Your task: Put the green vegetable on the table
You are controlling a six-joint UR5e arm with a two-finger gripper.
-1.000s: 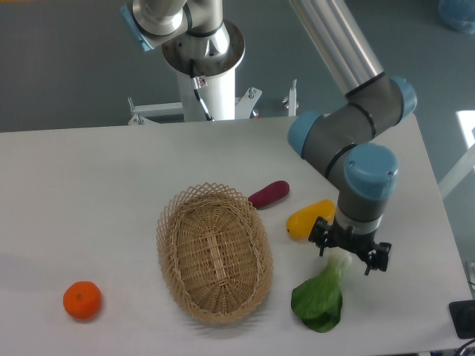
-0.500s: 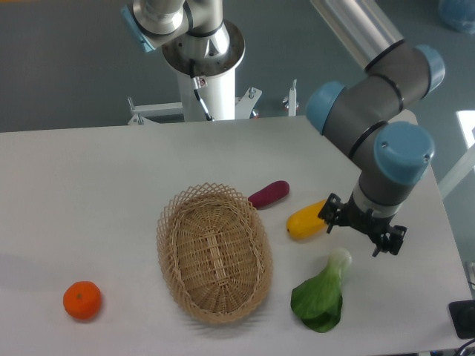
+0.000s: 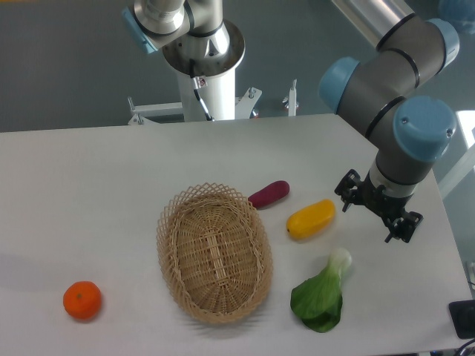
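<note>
The green vegetable (image 3: 320, 295) lies flat on the white table (image 3: 89, 185), right of the basket, with its pale stem end pointing up-right and dark leaves toward the front edge. My gripper (image 3: 377, 213) is open and empty. It hangs above the table, up and to the right of the vegetable's stem end, apart from it.
An oval wicker basket (image 3: 214, 252) stands mid-table. A yellow oblong vegetable (image 3: 311, 219) and a dark red-purple one (image 3: 269, 193) lie between basket and gripper. An orange (image 3: 82, 300) sits at the front left. The robot base (image 3: 204, 55) stands behind the table.
The gripper has lifted off the green vegetable and moved up and to the right. The vegetable stays where it lay on the table.
</note>
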